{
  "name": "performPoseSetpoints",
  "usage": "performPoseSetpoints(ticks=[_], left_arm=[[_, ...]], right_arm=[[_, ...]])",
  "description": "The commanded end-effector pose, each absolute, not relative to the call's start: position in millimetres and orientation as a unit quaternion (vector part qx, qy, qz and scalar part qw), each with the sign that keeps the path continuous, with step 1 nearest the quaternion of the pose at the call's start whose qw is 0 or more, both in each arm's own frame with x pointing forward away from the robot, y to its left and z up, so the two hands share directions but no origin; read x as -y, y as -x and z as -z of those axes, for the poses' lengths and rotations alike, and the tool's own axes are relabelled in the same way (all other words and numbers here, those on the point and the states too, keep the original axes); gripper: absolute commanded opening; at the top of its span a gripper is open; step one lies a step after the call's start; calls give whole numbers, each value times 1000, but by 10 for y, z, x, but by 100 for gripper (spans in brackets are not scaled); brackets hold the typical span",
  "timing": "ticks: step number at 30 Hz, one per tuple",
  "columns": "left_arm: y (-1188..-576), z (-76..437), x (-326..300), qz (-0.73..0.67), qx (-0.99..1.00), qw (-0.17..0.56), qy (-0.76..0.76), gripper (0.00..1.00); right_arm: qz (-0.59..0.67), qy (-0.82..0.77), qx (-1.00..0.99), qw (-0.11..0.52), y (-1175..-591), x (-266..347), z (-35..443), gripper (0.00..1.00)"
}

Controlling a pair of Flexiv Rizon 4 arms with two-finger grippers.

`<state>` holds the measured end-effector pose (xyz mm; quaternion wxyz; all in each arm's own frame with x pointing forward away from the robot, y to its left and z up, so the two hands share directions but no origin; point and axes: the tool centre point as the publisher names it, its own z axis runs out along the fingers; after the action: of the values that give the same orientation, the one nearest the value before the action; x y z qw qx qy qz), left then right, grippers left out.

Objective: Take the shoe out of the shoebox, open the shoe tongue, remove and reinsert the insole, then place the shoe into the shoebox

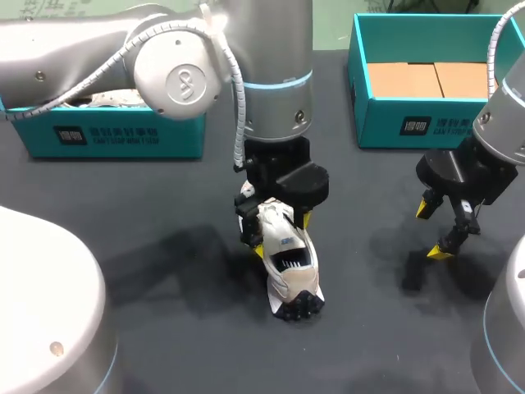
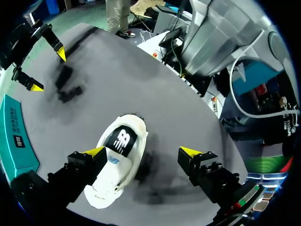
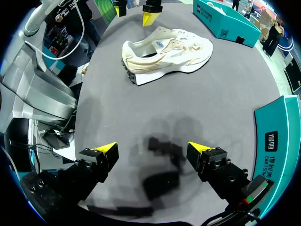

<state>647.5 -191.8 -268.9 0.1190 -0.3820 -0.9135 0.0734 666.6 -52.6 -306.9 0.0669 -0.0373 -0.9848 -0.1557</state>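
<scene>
Nearest to us on the dark counter (image 1: 164, 246) stands one white sneaker (image 1: 289, 263), out of both boxes and resting on its sole with the opening facing up. The left wrist view looks straight down into the sneaker (image 2: 117, 165), where a dark insole (image 2: 121, 140) lies in the heel.

We count two arms and two tools. The left tool (image 1: 281, 234) hangs right over the front part of the sneaker. Its two yellow-tipped fingers are spread wide, both fingertips in the air above the sneaker, so it grips nothing.

The right tool (image 1: 433, 230) hovers over bare counter, well apart from the sneaker, its fingers also spread and holding nothing. Seen from the right wrist (image 3: 153, 149), only its own shadow lies under it, and the sneaker (image 3: 164, 54) sits far ahead.

Farthest back are two teal shoeboxes. The left shoebox (image 1: 115, 135) holds something white we cannot identify. The right shoebox (image 1: 385, 123) shows a brown cardboard floor.
</scene>
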Motion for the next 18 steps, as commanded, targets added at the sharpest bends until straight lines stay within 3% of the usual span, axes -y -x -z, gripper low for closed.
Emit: performPoseSetpoints(ticks=[1,7,10,18], left_arm=[[-6452,2616,1913,-25,975,129,179,100],[-6452,2616,1913,-25,975,129,179,100],[-6279,2748,2083,-3,985,162,62,100],[-5886,2868,2223,1,988,89,-129,100]], right_arm=[[155,38,985,66,-6654,530,3069,100],[155,38,985,66,-6654,530,3069,100],[155,38,985,66,-6654,530,3069,100],[155,38,985,66,-6654,530,3069,100]])
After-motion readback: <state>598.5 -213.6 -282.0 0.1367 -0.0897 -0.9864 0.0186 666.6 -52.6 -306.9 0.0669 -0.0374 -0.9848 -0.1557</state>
